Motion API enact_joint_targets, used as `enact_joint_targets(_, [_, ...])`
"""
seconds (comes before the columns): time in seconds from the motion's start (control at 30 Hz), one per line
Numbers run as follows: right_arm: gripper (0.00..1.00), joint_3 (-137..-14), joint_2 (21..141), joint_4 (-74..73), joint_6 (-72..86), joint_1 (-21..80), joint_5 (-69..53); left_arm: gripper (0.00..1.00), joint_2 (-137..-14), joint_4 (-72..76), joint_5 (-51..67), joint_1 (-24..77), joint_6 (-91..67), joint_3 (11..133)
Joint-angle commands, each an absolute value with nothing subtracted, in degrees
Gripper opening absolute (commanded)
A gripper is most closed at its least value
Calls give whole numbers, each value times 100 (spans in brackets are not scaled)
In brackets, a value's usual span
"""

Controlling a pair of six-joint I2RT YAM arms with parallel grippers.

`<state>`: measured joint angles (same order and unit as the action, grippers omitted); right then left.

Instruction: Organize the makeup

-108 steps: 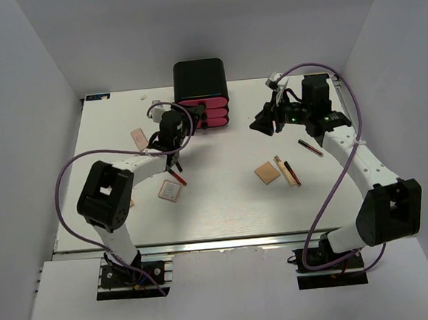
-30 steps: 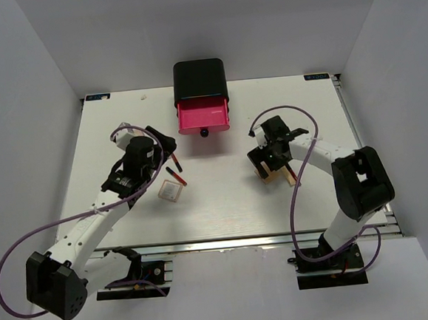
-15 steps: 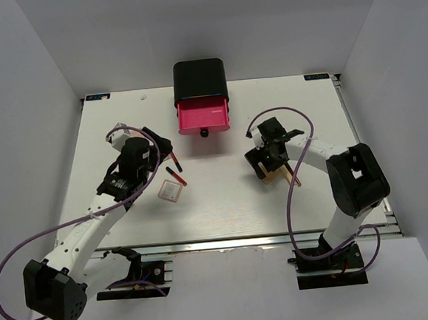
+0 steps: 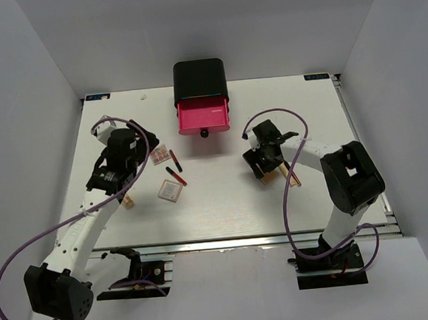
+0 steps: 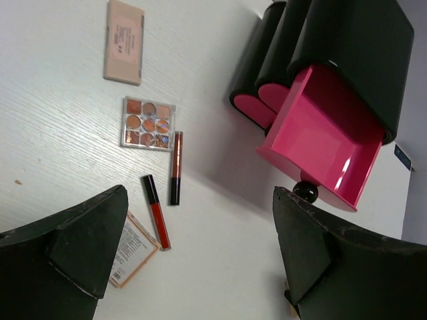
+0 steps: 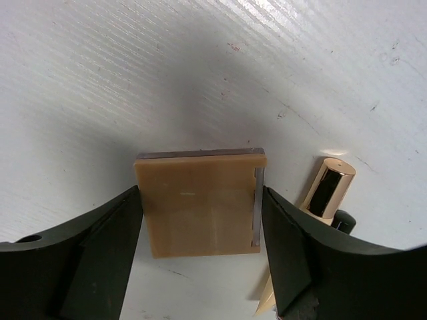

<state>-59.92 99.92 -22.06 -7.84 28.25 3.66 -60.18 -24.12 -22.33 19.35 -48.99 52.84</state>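
Right of the pink drawer (image 4: 203,118), the tan palette (image 6: 200,207) lies on the surface (image 4: 224,200) between your right jaws, clamped or not I cannot tell; probably light, stiff, slick, so pinch its side edges; left jaws gape.

White table (image 4: 225,203), plain grey walls (image 4: 115,34) on three sides.
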Motion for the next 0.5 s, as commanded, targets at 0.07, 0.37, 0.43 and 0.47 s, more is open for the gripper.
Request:
enact_joint_targets(0.07, [47, -5705, 9958, -2215, -975, 2839, 352, 98, -5976, -2645, -2066, 1548, -4544, 5616])
enact_joint_targets(0.37, [0, -6468, 9247, -2206, -2337, 2848, -868, 88, -6468, -2751, -854, 371, -4553, 5941])
enact_joint_targets(0.43, [0, -6793, 9141, -2136, -2643, 2848, -1089, 87, -6670, -2768, -520, 177, -4544, 6047])
enact_joint_targets(0.47, [0, -6916, 9045, -2118, -2741, 2848, -1351, 87, -6767, -2803, -414, 19, -4535, 6073])
